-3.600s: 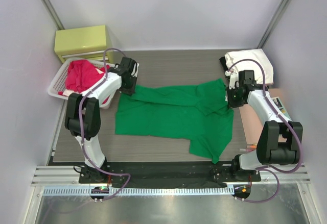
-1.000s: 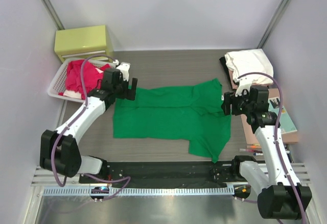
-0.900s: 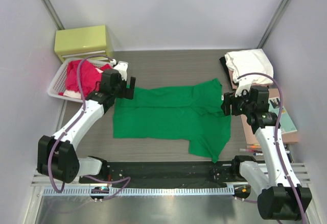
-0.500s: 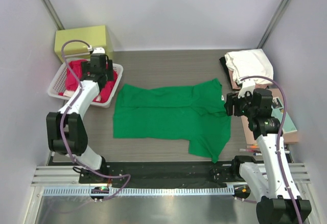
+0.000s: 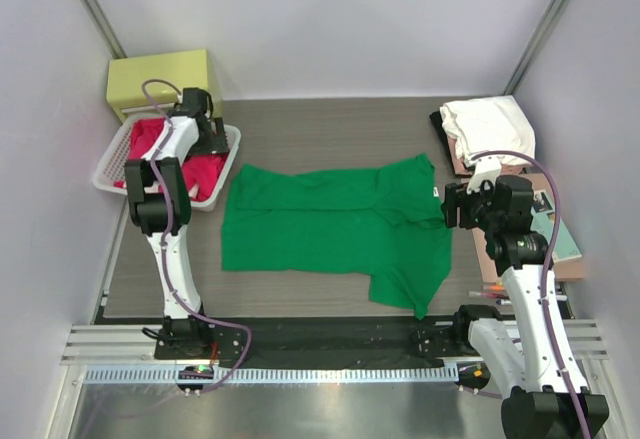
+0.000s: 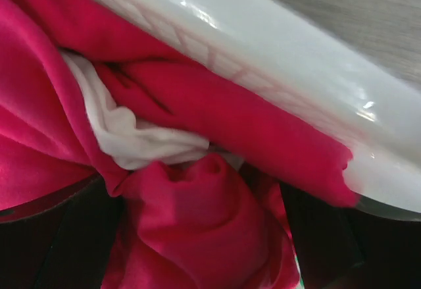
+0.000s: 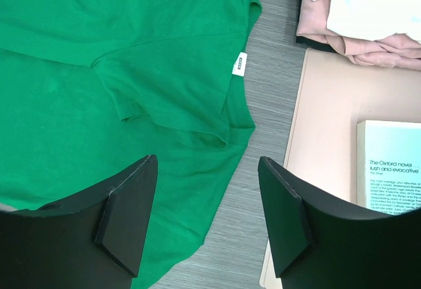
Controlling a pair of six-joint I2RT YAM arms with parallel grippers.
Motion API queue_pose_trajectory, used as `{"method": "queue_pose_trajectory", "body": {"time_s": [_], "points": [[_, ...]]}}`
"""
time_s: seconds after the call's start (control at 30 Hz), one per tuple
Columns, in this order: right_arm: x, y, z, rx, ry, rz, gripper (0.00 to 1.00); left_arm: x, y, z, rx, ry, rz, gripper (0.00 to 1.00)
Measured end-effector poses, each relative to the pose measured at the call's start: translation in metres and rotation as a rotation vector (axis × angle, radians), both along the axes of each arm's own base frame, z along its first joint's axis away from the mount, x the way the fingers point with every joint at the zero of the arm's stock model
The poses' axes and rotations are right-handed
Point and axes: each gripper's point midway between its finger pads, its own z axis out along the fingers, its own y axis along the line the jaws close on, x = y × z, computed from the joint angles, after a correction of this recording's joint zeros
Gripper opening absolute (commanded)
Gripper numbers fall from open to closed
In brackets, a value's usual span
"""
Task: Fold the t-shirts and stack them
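Observation:
A bright green t-shirt [image 5: 330, 224] lies spread flat in the middle of the table, its white neck label [image 7: 239, 65] showing. Red t-shirts [image 5: 160, 154] and a bit of white cloth [image 6: 141, 137] are heaped in the white basket [image 5: 108, 167]. My left gripper [image 5: 212, 141] is down in that basket, open, with red cloth [image 6: 197, 216] bulging between its dark fingers. My right gripper [image 5: 450, 205] hangs open above the green shirt's right edge [image 7: 217, 170], holding nothing. A folded stack [image 5: 487, 121] with white on top sits at the back right.
A yellow box [image 5: 163, 81] stands behind the basket. At the right edge lie a pale pink mat [image 7: 329, 137] and a teal-covered book [image 7: 391, 164]. The basket's white rim [image 6: 296, 98] runs close past my left gripper.
My left arm has swung away from the green shirt's left edge into the basket of red shirts. The right gripper has risen, with little sideways movement. The green shirt has stayed flat.

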Motion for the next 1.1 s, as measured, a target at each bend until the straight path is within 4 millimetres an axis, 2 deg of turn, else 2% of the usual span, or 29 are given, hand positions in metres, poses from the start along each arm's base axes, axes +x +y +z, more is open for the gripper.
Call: {"method": "queue_pose_trajectory", "body": {"time_s": [0.03,0.13,0.27,0.4,0.63,0.73,0.93,1.1], "points": [[0.0,-0.001,0.0,-0.002,-0.001,-0.003,0.68,0.001,0.002,-0.005,-0.008,0.01,0.004,0.95],[0.0,-0.002,0.001,-0.005,-0.004,-0.008,0.68,-0.002,0.0,0.003,-0.044,-0.004,0.007,0.96],[0.001,-0.002,0.0,-0.005,-0.002,-0.008,0.68,-0.012,-0.001,0.001,-0.067,0.001,0.0,0.93],[0.002,-0.002,-0.002,-0.005,0.007,-0.008,0.68,-0.014,-0.003,-0.001,-0.068,0.009,-0.014,0.91],[0.002,-0.002,-0.006,-0.004,0.017,-0.008,0.68,-0.024,-0.026,-0.002,0.024,0.036,-0.12,0.91],[0.002,-0.002,-0.006,-0.004,0.017,-0.008,0.68,-0.03,-0.062,-0.003,0.031,0.059,-0.209,0.91],[0.003,-0.002,-0.007,-0.004,0.019,-0.007,0.69,-0.035,-0.158,-0.001,0.037,0.086,-0.418,0.92],[0.002,0.0,-0.009,0.0,0.024,-0.001,0.69,-0.028,-0.193,-0.001,0.044,0.121,-0.485,0.93]]}}
